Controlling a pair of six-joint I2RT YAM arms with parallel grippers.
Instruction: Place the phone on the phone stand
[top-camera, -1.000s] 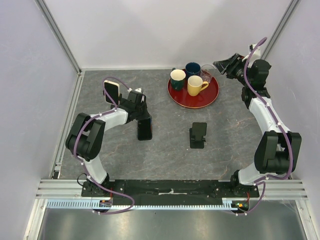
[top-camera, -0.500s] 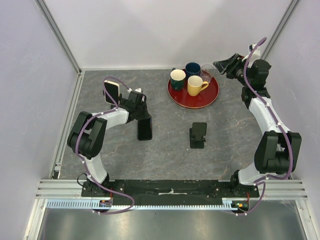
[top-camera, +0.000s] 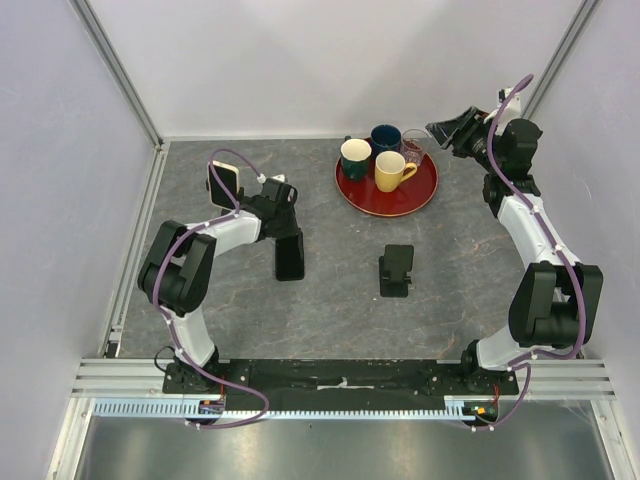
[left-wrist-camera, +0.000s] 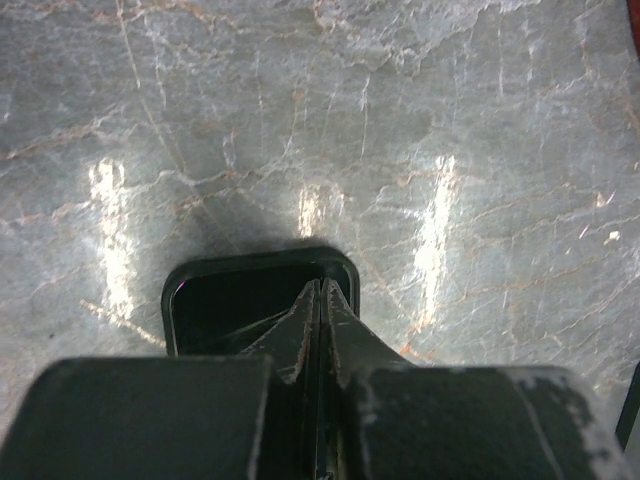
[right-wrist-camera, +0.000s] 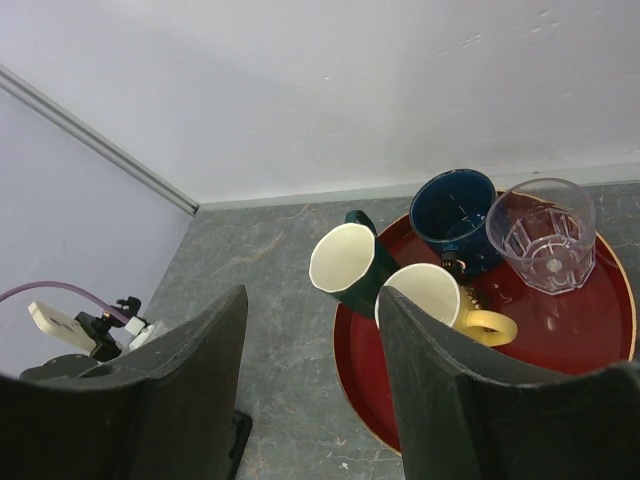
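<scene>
Shut on nothing over the phone's far end, the left pincer has only shifted slightly; the phone is well left of the stand, so the carry remains. Far right, the right pincer, jaws apart, holds nothing.

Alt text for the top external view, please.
The left gripper, shut, sits at the far end of a dark phone, left of the empty black phone stand on the grey table. The right gripper hangs open, holding nothing, beside a red tray of cups.
</scene>
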